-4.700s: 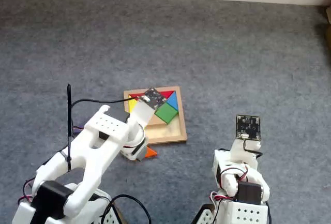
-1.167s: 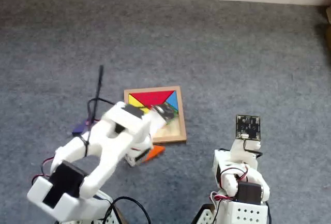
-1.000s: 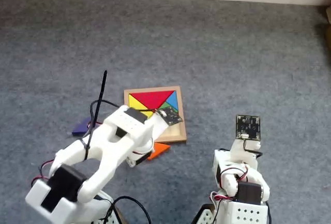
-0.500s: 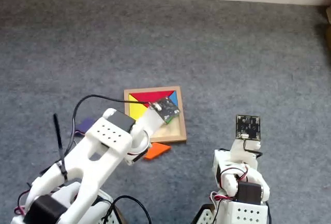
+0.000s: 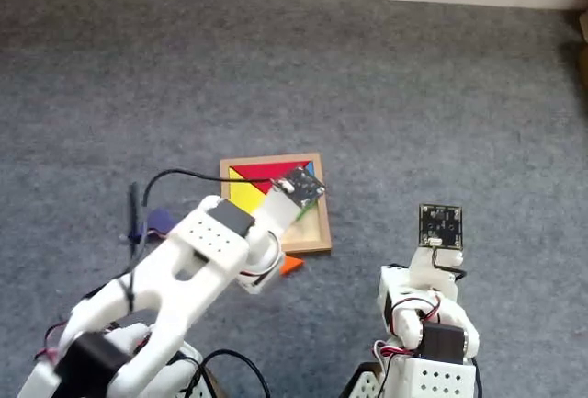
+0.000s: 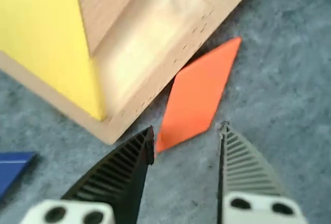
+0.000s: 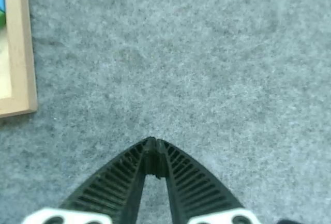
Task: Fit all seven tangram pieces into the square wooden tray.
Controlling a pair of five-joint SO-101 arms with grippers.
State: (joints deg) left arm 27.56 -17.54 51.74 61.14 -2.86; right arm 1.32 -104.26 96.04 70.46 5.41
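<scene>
Grey carpet (image 5: 413, 76) as work surface.
Left arm (image 5: 193, 269): stretched forward from the near edge, wrist over the tray's near side.
Right arm (image 5: 427, 324): folded upright near its base, well apart from the tray.
Square wooden tray (image 5: 308, 246): mid-carpet, just ahead of the left arm. Partly filled, with bare wood along the near side.
In tray: yellow triangle (image 5: 243, 198) against the left wall, red triangle (image 5: 262, 173) along the far wall, sliver of blue (image 5: 315, 170) at the far right corner.
Outside tray: orange parallelogram (image 6: 199, 94) flat on carpet, just beside the near rim. Dark blue piece (image 5: 158, 223) on carpet left of the tray, near it.
Left gripper (image 6: 186, 130): jaws spread, tips either side of the parallelogram's near end, nothing grasped.
Right gripper (image 7: 154, 144): jaws clenched together, empty, above bare carpet, tray rim (image 7: 23, 53) off to one side.
</scene>
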